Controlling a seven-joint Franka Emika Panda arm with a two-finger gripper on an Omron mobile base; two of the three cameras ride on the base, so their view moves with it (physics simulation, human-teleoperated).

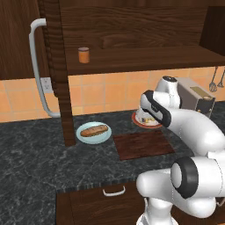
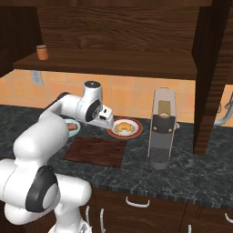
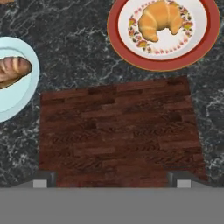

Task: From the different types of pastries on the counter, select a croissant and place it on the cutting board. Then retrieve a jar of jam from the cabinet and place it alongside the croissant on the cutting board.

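The gripper (image 3: pixel 109 180) hangs above the board (image 3: pixel 118 131), jaws spread wide and empty. The croissant (image 3: pixel 160 18) lies on the red-rimmed plate (image 3: pixel 210 41) just beyond the board's far edge; the loaf (image 3: pixel 12 71) sits on the blue plate (image 3: pixel 17 98) beside the board. The jar (image 1: pixel 84 55) stands on the cabinet (image 1: pixel 132 26) shelf, above and well apart from the board. Risks: 1 finger could strike the plate's raised rim on descent, or the curved pastry could slip or crush under a careless close. Drifting toward the loaf would grab the wrong pastry.
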